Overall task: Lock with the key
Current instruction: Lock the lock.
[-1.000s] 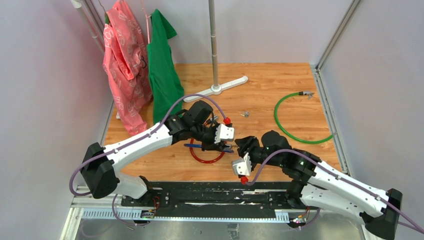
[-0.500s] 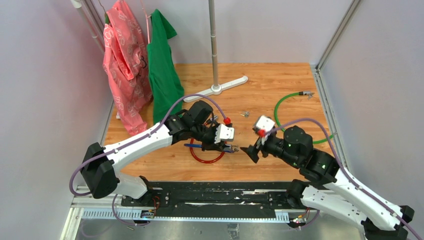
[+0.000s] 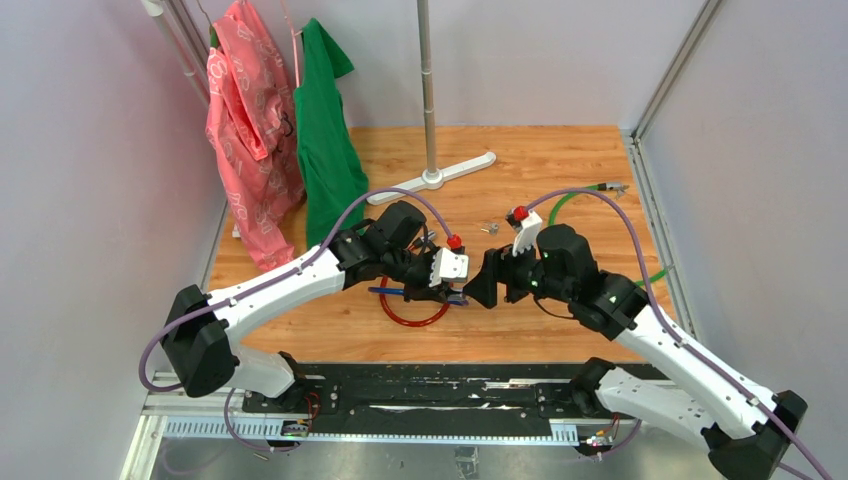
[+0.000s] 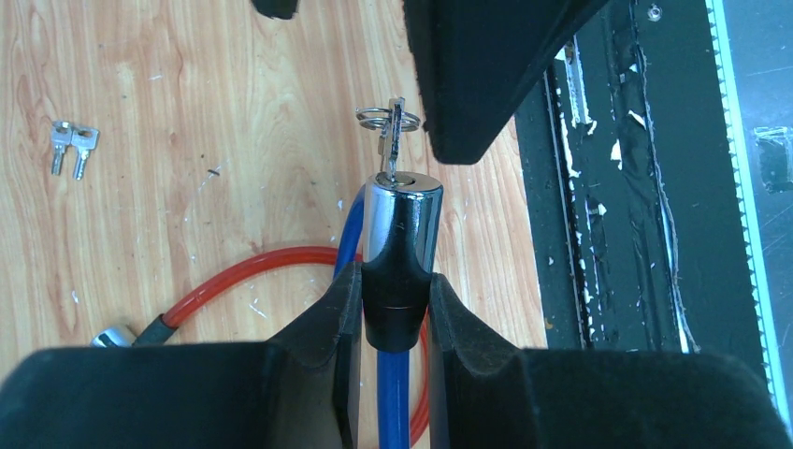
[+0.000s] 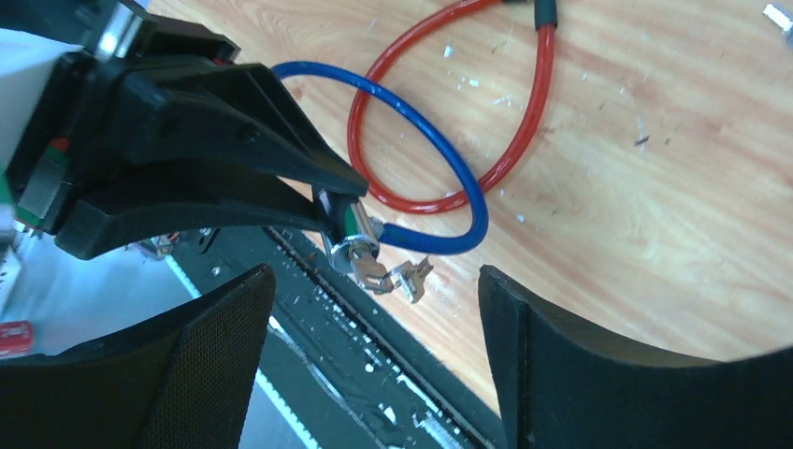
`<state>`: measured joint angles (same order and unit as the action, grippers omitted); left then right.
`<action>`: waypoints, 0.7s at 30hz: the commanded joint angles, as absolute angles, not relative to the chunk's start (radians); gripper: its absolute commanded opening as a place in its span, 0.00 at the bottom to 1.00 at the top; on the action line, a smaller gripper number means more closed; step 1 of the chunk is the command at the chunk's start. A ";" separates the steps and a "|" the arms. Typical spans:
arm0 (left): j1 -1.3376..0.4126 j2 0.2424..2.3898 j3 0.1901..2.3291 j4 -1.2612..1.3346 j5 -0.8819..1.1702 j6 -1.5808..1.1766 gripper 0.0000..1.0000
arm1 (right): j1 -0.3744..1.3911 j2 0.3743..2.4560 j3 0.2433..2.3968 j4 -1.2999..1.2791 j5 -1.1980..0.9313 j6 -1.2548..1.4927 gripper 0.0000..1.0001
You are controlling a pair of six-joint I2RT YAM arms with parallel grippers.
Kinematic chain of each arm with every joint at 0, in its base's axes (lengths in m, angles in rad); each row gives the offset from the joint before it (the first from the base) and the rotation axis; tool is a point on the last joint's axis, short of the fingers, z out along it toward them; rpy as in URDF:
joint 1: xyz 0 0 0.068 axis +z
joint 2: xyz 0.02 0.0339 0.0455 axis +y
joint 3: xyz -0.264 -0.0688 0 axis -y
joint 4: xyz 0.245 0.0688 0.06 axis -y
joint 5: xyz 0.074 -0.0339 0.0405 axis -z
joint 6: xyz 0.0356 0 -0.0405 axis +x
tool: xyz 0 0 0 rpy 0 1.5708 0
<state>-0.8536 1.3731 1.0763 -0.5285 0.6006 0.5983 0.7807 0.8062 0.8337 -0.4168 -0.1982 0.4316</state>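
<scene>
1. Clamping my left gripper on the chrome, cylinder-shaped lock barrel of the blue plastic-coated cable, I hold it in the lower middle of the left wrist view. The barrel stands upright between my two black fingers, its keyhole end pointing up the frame.
2. The tiny silvery-grey metal key sits in that keyhole end just above the centre of the same view. Its blade is in the barrel and its head sticks out. A thin wire ring passes through the head.
3. My right gripper is spread wide and holds nothing. Its two black fingers fill the lower left and lower right of the right wrist view, with the key low in the middle between them, apart from both.
4. A second small metal piece hangs off the ring there, too small to tell what it is.
5. In the left wrist view one finger of my right gripper fills the upper right. Its lower corner is just beside the ring, and I cannot tell whether it touches.
6. A red plastic-coated cable loop lies on the wooden table, and the blue cable crosses over it in the middle of the right wrist view.
7. Two loose silver keys lie on the wood at the upper left of the left wrist view, well apart from the barrel.
</scene>
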 commanded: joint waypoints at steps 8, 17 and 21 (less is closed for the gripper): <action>-0.846 1.405 1.058 -0.584 0.539 0.614 0.00 | 0.751 0.787 0.834 -0.430 -0.242 0.108 0.82; -0.847 1.410 1.061 -0.587 0.542 0.613 0.00 | 0.750 0.834 0.845 -0.379 -0.332 0.010 0.86; -0.847 1.408 1.061 -0.588 0.542 0.619 0.00 | 0.750 0.850 0.890 -0.449 -0.373 -0.145 0.70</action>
<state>-0.8536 1.3766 1.0763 -0.5282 0.6067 0.5991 0.7589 0.8410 0.8364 -0.3973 -0.3359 0.0235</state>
